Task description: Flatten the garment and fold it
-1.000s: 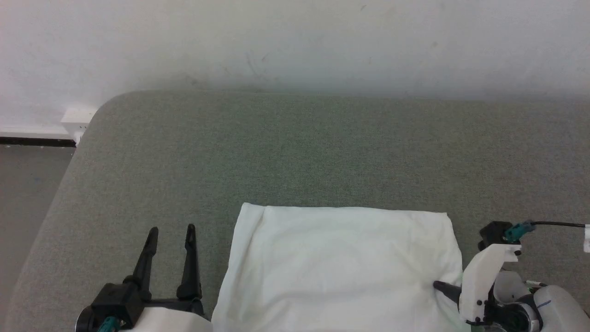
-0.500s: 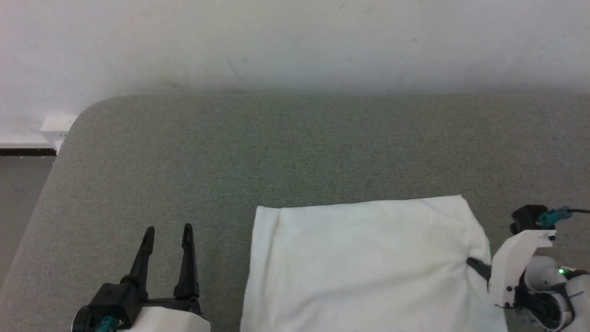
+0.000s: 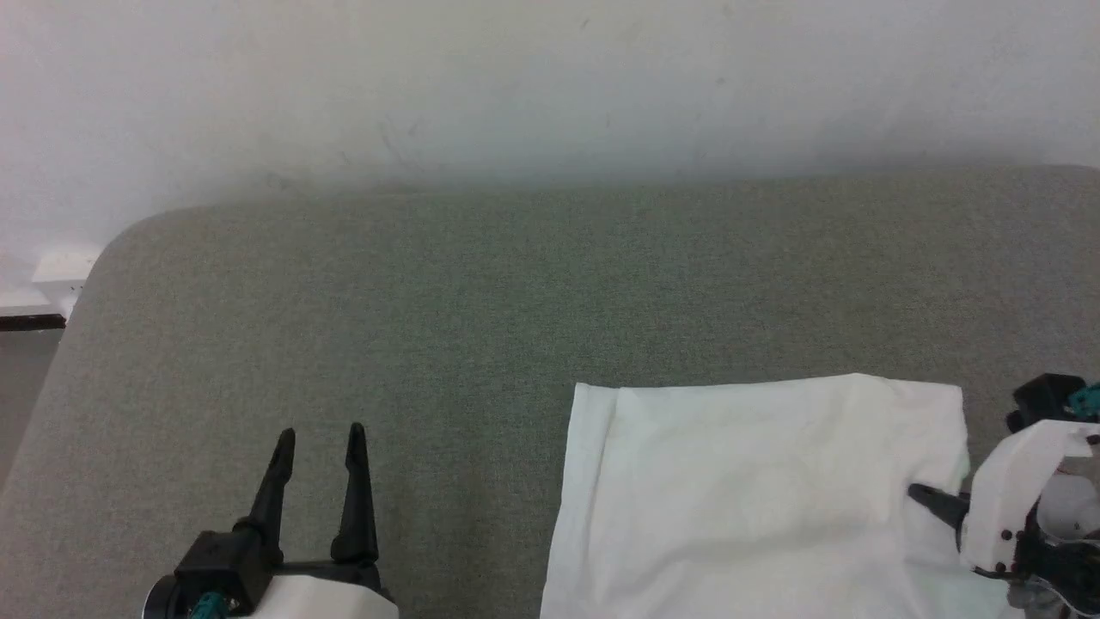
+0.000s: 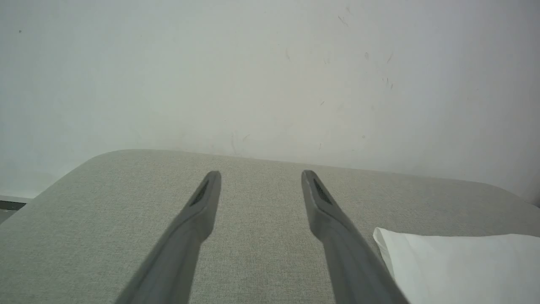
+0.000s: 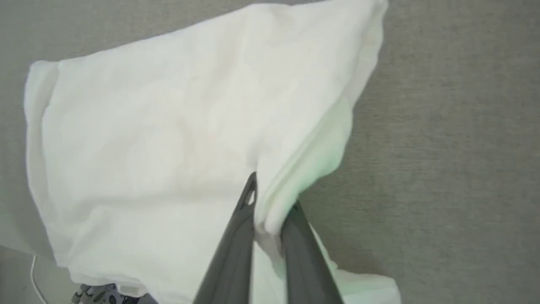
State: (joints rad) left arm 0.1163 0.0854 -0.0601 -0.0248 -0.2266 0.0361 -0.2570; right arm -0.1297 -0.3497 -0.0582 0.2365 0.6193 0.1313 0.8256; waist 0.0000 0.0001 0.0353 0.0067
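White thin-fabric garment, folded to a rough rectangle, lies on the grey-green felt-covered table top, at the near right of the head view; far edge straight, left edge showing a narrow turned-over strip; right edge bunched. Right gripper, two long dark fingers, clamped on that bunched right edge; several layers of cloth pinched between the nearly closed jaws. Left gripper over bare table to the left of the garment, apart from it; fingers spread wide, nothing between them. Scuffed white wall behind the table.
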